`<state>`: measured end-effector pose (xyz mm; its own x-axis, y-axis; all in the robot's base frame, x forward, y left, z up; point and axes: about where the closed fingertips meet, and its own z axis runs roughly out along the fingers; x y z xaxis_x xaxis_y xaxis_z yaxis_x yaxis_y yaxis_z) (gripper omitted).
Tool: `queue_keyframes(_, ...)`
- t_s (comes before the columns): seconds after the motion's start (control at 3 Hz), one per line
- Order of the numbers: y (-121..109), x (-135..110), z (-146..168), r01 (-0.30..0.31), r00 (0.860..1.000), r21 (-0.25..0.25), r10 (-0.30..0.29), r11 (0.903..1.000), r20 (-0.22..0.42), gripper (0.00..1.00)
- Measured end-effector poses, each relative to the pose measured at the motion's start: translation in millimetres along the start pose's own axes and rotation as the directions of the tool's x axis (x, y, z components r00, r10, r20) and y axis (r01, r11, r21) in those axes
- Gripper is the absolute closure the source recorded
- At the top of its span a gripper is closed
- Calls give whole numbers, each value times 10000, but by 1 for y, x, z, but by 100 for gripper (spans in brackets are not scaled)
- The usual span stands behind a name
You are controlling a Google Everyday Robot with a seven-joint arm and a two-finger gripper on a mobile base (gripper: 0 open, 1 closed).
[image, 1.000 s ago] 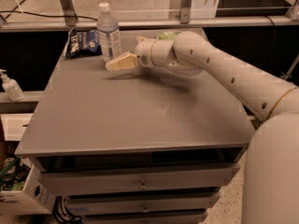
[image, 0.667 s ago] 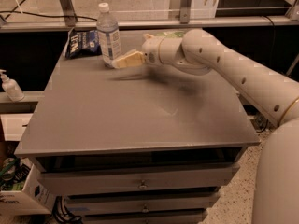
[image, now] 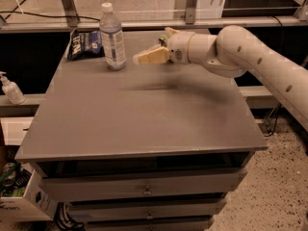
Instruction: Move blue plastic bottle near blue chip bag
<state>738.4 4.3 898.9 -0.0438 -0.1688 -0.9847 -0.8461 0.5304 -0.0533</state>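
The blue plastic bottle [image: 111,35] stands upright at the back left of the grey table [image: 144,124], clear with a white cap and a blue-and-white label. The blue chip bag [image: 85,43] lies flat just to its left, nearly touching it. My gripper [image: 144,57] hovers a little above the table to the right of the bottle, pointing at it with a small gap between them. It is open and holds nothing.
A light green snack bag [image: 168,32] shows partly behind the gripper at the table's back edge. A small white pump bottle [image: 10,88] stands on a lower ledge to the left. Drawers [image: 144,189] sit under the tabletop, and a box [image: 19,196] is on the floor at the lower left.
My gripper has drawn back to the right, away from the bottle, and the gap has widened. The bottle and the bag have stayed where they were.
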Motion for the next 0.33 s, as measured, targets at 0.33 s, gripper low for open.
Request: queue_keyframes(0.33, -3, 0, -7, -60, 10000, 62, 59, 10000, 46, 0)
